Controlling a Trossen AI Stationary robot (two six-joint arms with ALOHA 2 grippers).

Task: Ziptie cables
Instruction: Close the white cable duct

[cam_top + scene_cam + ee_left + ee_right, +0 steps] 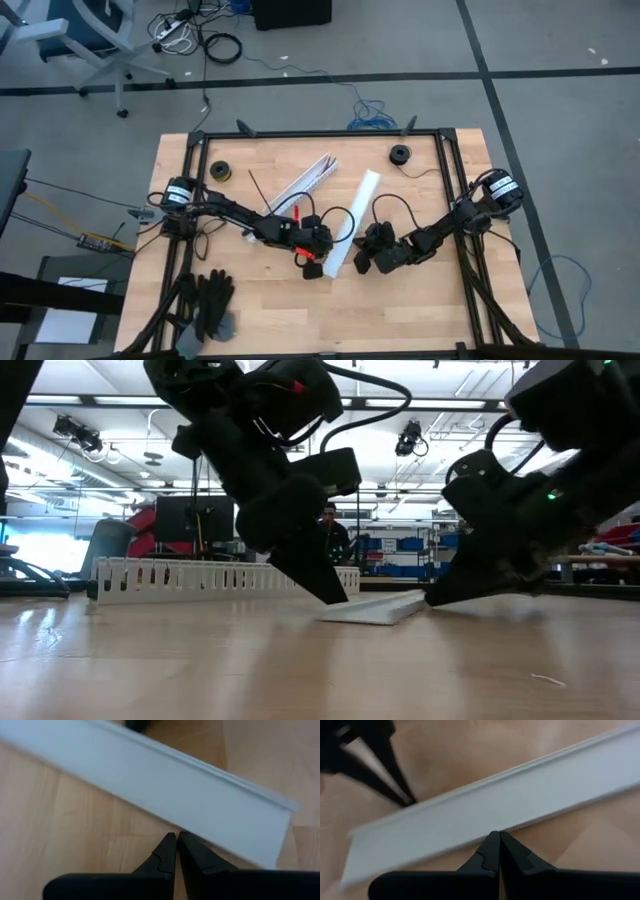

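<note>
Cables cannot be told apart for certain in any view. The left gripper [312, 267] is low near the middle of the table [430, 300], its fingers pressed together, tips at one long edge of a white strip [356, 218]. The right gripper [360, 262] is at the strip's other edge, just opposite, its fingers also together and clamped on nothing. In the low view both grippers slant down to the table with the strip [375, 608] lying flat between them. Each wrist view shows its closed tips against the strip's edge. A slotted channel [305, 182] lies just beyond the left arm. Black gloves [210, 295] sit near the table's front left corner.
</note>
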